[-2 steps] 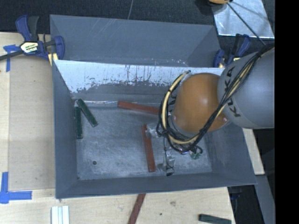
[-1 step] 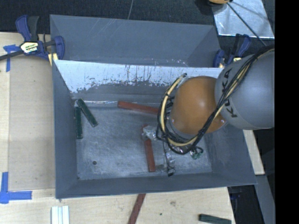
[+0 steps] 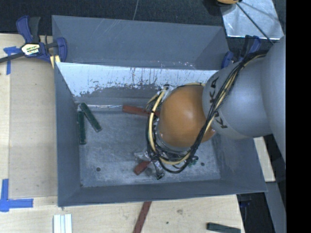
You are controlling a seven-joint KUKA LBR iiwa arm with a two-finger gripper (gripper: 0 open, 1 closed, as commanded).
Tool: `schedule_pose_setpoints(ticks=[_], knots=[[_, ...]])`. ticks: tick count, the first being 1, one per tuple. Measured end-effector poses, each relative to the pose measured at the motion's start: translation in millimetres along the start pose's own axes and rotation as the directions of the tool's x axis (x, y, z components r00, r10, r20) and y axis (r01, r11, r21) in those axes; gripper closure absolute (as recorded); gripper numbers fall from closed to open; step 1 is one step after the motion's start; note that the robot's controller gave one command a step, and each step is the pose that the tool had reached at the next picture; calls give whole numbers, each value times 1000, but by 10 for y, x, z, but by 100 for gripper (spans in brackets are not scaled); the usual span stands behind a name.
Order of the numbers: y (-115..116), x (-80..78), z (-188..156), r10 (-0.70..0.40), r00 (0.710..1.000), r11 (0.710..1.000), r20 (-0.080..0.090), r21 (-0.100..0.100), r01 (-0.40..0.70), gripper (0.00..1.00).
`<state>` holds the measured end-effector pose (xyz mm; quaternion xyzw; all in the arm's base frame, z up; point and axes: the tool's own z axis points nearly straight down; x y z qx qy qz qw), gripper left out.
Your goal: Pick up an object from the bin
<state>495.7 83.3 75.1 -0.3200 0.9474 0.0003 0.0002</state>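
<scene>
My gripper (image 3: 153, 164) is low over the bin's floor near the front wall, below the orange cover. A small reddish-brown piece (image 3: 141, 168) lies on the floor right beside its left side, touching or nearly touching it. Whether the piece is gripped is hidden. A longer reddish-brown stick (image 3: 135, 110) lies near the back wall, partly covered by the arm's dome.
Two dark green sticks (image 3: 89, 117) (image 3: 81, 128) lie in a V at the bin's left side. The arm and its cables cover the right half of the floor. The bin's front wall is close to the gripper.
</scene>
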Motion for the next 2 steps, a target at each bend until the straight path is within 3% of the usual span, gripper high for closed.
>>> schedule_pose_setpoints(ticks=[1, 2], knots=[[0, 0, 0, 1, 1000, 1000, 0, 0, -1, 100], [203, -135, -2151, 9, 1000, 1000, -1, -1, -9, 100]])
